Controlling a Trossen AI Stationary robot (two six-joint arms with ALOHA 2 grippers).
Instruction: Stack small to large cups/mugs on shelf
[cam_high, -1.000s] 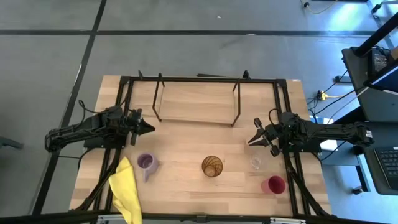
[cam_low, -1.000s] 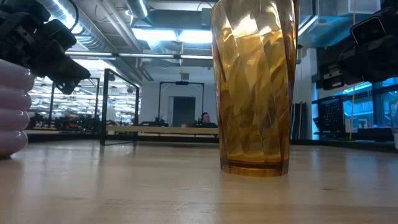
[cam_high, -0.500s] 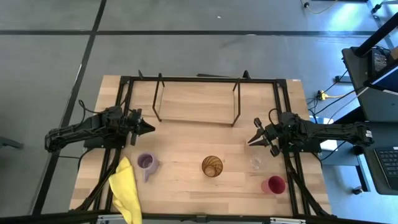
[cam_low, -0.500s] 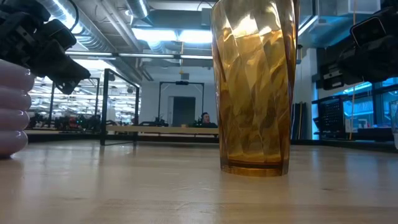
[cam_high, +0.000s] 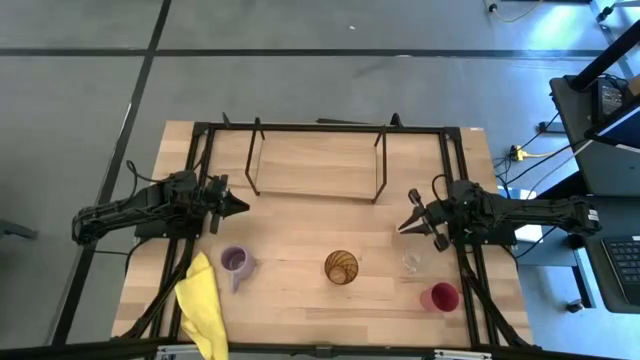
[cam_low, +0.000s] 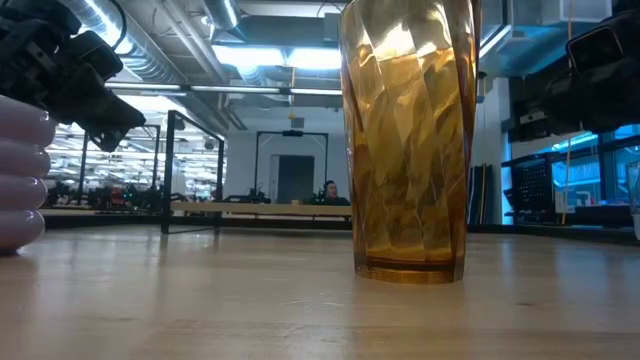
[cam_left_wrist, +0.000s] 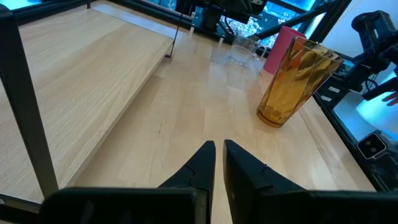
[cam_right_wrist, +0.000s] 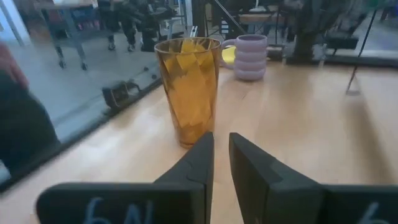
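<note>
The shelf (cam_high: 315, 165), black rods over a light wooden board, stands at the table's far middle. The purple mug (cam_high: 236, 262), amber tumbler (cam_high: 341, 267), tiny clear glass (cam_high: 411, 263) and red cup (cam_high: 441, 297) stand upright on their bases on the tabletop, in a rough row near the front. My left gripper (cam_high: 240, 205) is shut and empty, left of the shelf and beyond the mug. My right gripper (cam_high: 403, 226) is slightly open and empty, right of the shelf and beyond the clear glass. The tumbler also shows in the left wrist view (cam_left_wrist: 292, 84) and the right wrist view (cam_right_wrist: 188, 90).
A yellow cloth (cam_high: 203, 305) lies at the near left corner beside the mug. A larger black frame (cam_high: 200, 150) runs around the table. Bare wood lies between the shelf and the row of cups. A person shows far off in the low view (cam_low: 330, 192).
</note>
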